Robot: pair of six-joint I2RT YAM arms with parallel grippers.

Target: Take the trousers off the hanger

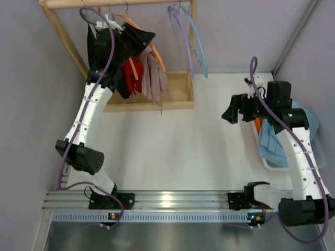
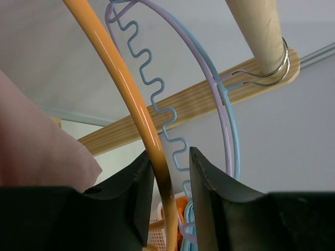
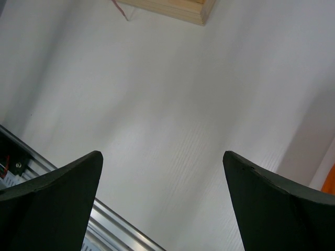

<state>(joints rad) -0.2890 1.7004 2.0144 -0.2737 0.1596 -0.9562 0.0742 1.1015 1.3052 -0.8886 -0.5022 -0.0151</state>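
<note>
Two grippers shared the work unevenly. Inside the rack [image 1: 178,99], the left gripper [image 2: 170,157] had its jaws narrowly parted around the hanger [image 2: 125,89], one finger touching it and the other just clear. The trousers [image 1: 154,76] hung there beside a red garment [image 1: 132,73]. With nothing clamped, tugging the cloth might drag the hanger off the rack. Well right of the rack, the right gripper [image 3: 161,157] was spread wide. Farther right, a white basket [image 1: 272,164] held blue cloth [image 1: 272,138] and something orange.
</note>
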